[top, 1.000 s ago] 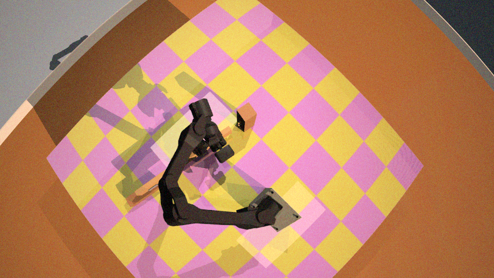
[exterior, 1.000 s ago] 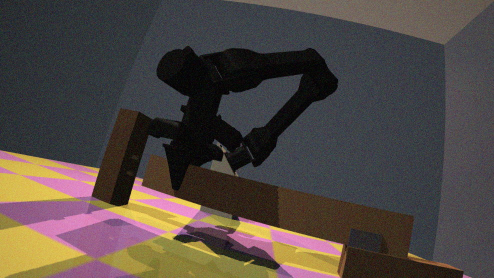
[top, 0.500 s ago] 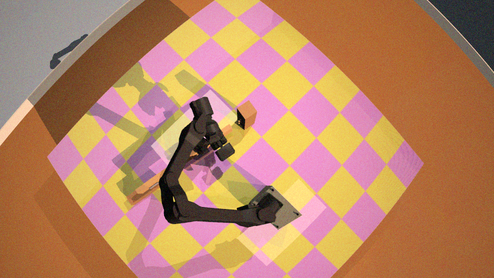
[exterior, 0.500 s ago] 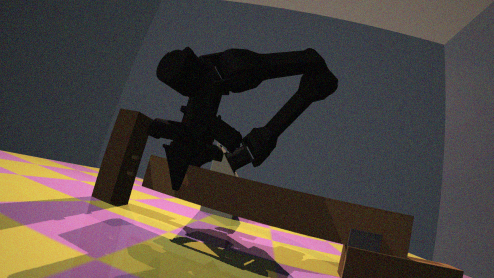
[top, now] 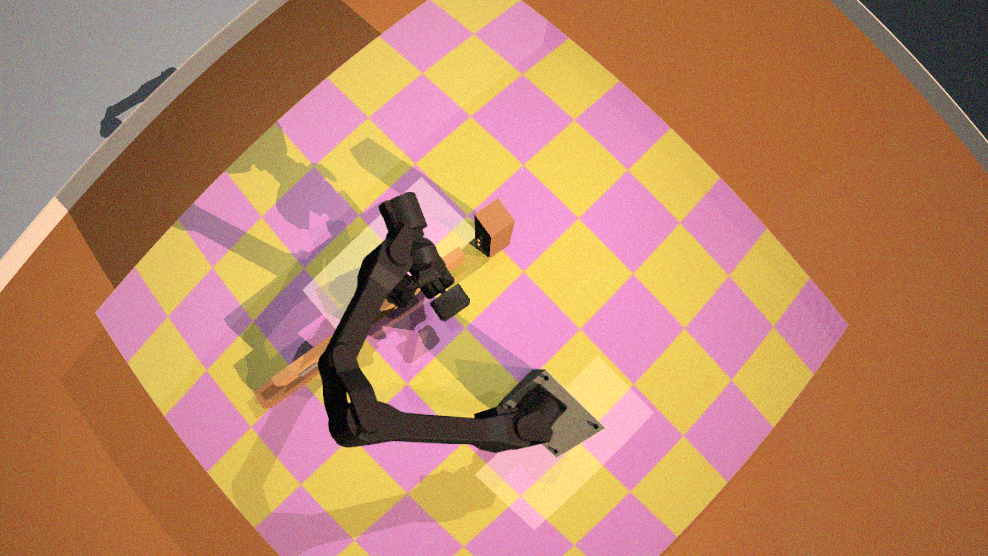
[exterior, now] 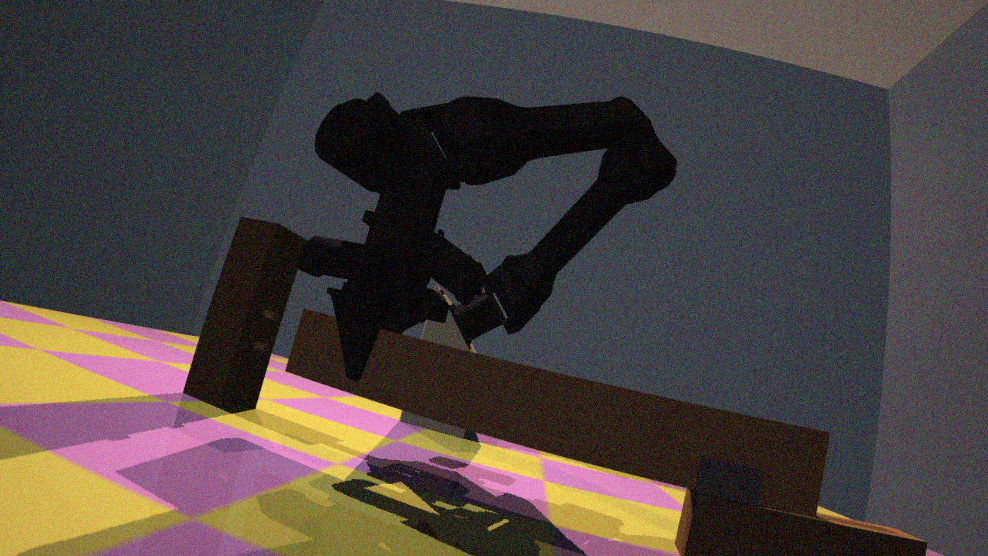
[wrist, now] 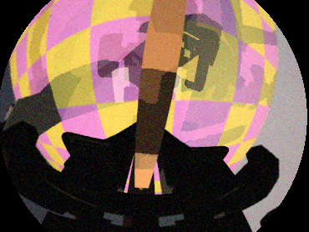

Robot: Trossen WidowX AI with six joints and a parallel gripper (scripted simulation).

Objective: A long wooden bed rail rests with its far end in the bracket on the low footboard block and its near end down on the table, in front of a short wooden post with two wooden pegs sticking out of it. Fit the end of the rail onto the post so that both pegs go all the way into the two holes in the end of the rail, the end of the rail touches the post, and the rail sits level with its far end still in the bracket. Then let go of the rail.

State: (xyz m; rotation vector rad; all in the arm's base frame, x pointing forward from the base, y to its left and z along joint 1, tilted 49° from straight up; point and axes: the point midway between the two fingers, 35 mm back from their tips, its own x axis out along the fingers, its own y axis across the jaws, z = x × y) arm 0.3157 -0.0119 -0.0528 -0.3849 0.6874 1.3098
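Note:
The long wooden rail [top: 452, 258] [exterior: 587, 408] [wrist: 164, 50] is off the table along its length and looks about level. Its far end is at the dark bracket [exterior: 728, 477] on the low footboard block [exterior: 794, 531]; how deep it sits cannot be told. My gripper [exterior: 364, 360] [wrist: 147, 125] is shut on the rail toward its near end, with one finger in front of it in the exterior view. The upright post [top: 498, 224] [exterior: 234, 311] stands beyond that end, with a gap between. Its two pegs [top: 478, 242] [exterior: 264, 330] show, at about the height of the rail end.
My arm [top: 414, 425] [exterior: 511, 138] reaches over the rail from its base plate [top: 576, 425]. Its wrist parts hang close beside the post in the exterior view. Shadows fall across the pink and yellow checkered mat [top: 580, 179] below.

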